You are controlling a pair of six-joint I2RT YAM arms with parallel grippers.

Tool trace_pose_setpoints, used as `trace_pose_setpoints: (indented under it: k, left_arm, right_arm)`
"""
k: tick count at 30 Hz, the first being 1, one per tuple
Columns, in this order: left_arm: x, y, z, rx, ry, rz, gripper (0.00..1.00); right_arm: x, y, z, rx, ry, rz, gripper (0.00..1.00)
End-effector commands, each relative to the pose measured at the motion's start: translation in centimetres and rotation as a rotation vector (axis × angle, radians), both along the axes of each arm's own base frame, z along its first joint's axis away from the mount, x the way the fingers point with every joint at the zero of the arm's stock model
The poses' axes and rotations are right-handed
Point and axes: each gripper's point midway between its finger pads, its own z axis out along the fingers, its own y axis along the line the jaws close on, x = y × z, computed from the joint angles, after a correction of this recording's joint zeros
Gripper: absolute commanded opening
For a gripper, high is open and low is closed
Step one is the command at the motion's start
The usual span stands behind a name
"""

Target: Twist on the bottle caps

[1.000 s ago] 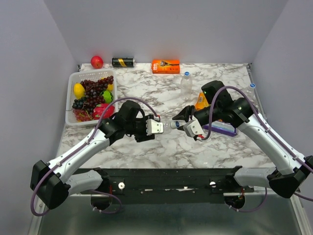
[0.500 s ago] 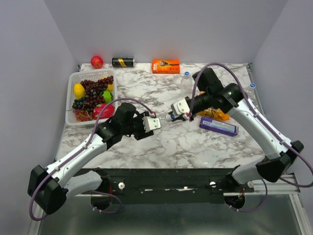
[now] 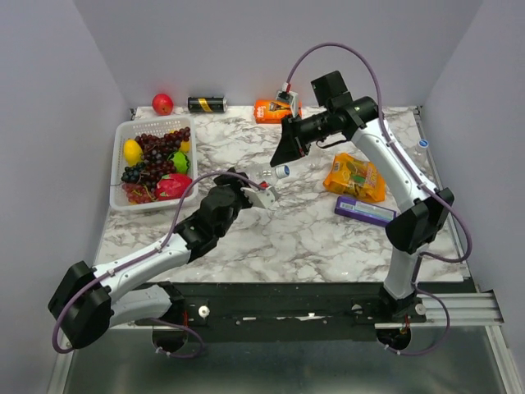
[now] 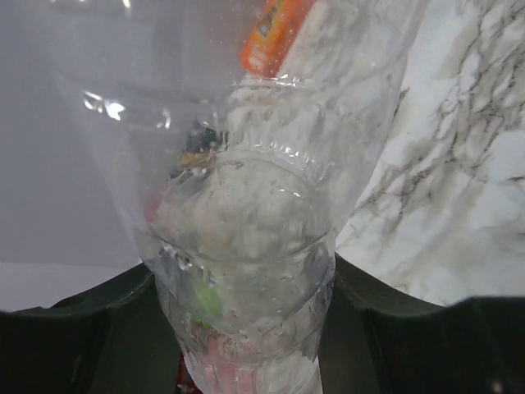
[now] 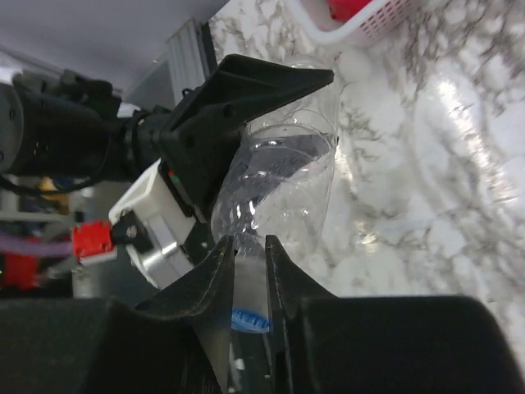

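Seen from above, the left gripper (image 3: pixel 261 194) clamps a clear bottle (image 3: pixel 271 182) over the middle of the marble table (image 3: pixel 312 238). The bottle's neck points up toward the right gripper (image 3: pixel 283 161), which reaches down from a high-arched arm to just above the blue bottle cap (image 3: pixel 281 171).

Only the right wrist view shows that cap closely. Its two fingers are nearly shut in front of the cap at the bottle's mouth, with the left gripper's black fingers closed round the body beyond.

The left wrist view is filled by the bottle's ribbed, colourless wall, wedged between its own fingers. Marble and an orange box (image 3: pixel 277 110) show through the plastic.

The overhead view alone shows a second cap (image 3: pixel 422 143) at the table's right edge. It also shows a fruit basket (image 3: pixel 148 122), an apple (image 3: pixel 162 103), a black-and-gold can (image 3: pixel 207 104), an orange snack bag (image 3: pixel 354 176) and a purple packet (image 3: pixel 367 212).

Print on the box, can and cap is too small to read.
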Motion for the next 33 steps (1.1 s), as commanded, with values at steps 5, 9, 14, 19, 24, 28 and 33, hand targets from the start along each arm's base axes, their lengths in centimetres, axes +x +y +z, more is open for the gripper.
trace_pose_setpoints:
  k: [5, 9, 14, 19, 24, 28, 33]
  left_arm:
    - [-0.4, -0.9, 5.2, -0.146, -0.121, -0.012, 0.0]
    - [-4.0, -2.4, -0.2, -0.275, 0.27, -0.114, 0.0]
    - [-7.5, -4.8, -0.4, -0.584, 0.597, -0.241, 0.0]
    - [-7.5, -5.6, 0.6, -0.669, 0.662, -0.297, 0.0]
    - [-6.6, -6.0, 2.4, -0.699, 0.626, -0.321, 0.0]
    - [-6.6, -6.4, 3.1, -0.711, 0.629, -0.341, 0.0]
    - [-6.7, -6.6, 3.5, -0.707, 0.62, -0.365, 0.0]
  right_arm:
    - [1.2, 1.0, 4.2, 0.102, 0.031, -0.062, 0.32]
    - [2.5, -0.9, 8.9, 0.292, -0.252, -0.134, 0.58]
    - [0.8, -1.1, 8.3, 0.365, -0.396, -0.076, 0.64]
    - [-0.5, -0.6, 8.0, 0.396, -0.405, -0.051, 0.68]
    - [-0.4, 0.7, 7.1, 0.376, -0.399, -0.065, 0.7]
    - [0.1, 1.5, 6.9, 0.369, -0.393, -0.071, 0.71]
    - [0.5, 2.5, 6.2, 0.357, -0.366, -0.078, 0.68]
